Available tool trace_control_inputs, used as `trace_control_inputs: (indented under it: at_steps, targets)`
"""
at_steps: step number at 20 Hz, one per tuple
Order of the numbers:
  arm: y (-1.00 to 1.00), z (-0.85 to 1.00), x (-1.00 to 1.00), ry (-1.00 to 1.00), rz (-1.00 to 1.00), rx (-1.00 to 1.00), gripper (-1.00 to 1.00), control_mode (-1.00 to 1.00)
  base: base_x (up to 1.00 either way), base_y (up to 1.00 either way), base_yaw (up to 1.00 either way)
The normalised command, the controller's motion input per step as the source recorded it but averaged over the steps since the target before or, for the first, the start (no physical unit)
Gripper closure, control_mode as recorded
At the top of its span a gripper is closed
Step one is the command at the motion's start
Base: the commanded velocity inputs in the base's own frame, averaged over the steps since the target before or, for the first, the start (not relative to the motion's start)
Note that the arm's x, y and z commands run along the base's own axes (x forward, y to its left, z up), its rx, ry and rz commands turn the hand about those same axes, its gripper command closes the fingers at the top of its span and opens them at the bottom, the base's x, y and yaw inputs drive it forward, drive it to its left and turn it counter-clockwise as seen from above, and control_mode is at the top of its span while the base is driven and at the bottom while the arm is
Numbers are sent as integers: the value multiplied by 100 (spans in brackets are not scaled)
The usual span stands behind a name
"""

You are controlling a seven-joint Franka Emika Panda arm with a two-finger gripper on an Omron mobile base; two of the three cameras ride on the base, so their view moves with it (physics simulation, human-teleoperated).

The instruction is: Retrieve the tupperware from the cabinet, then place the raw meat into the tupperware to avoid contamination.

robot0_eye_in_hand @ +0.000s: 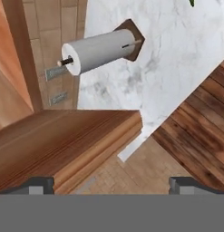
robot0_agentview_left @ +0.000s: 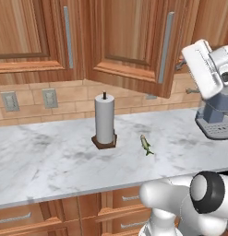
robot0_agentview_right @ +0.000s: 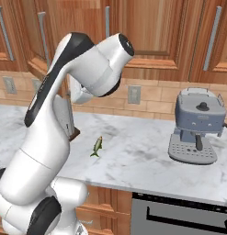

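A paper towel roll (robot0_agentview_left: 105,120) stands upright on a dark square base on the marble counter (robot0_agentview_left: 46,156), near the counter's middle in the left base view. The meat (robot0_agentview_left: 146,144) lies flat on the counter just beside it, at the roll's 3 o'clock in that view, apart from the base. In the right base view the meat (robot0_agentview_right: 97,146) sits at 9 o'clock of the coffee machine (robot0_agentview_right: 197,126), well apart from it, with bare marble between.

The meat's long axis runs roughly from 11 to 5 o'clock in the left base view; which end is the head I cannot tell.

Above the counter hangs the cabinet (robot0_agentview_left: 32,37). One door (robot0_agentview_left: 134,46) is swung open, jutting out over the counter above the roll and the meat, its silver bar handle (robot0_agentview_left: 165,46) vertical. In the hand view the door's free side edge (robot0_eye_in_hand: 72,145) lies close below the camera, at 7 o'clock, between the hand and the counter. The tub is somewhere I cannot make out.

Wall outlets (robot0_agentview_left: 50,97) sit on the tiled backsplash behind the roll.

The gripper (robot0_eye_in_hand: 111,183) is spread wide, the two fingertips (robot0_eye_in_hand: 38,185) far apart at the bottom corners of the hand view, nothing between them.
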Motion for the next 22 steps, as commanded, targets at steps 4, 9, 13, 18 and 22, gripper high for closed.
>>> trace_control_inputs:
  at_steps: [4, 9, 13, 18, 22]
  targets:
    - [68, -16, -48, 6, 15, 0, -100, -100, 0, 0, 0]
    - [71, -16, -40, 7, 14, 0, -100, -100, 0, 0, 0]
    - [71, -17, -29, 8, 12, 0, -100, -100, 0, 0, 0]
    - [69, -13, -4, 8, 10, 0, -100, -100, 0, 0, 0]
    - [67, -15, 0, 9, 8, 0, -100, -100, 0, 0, 0]
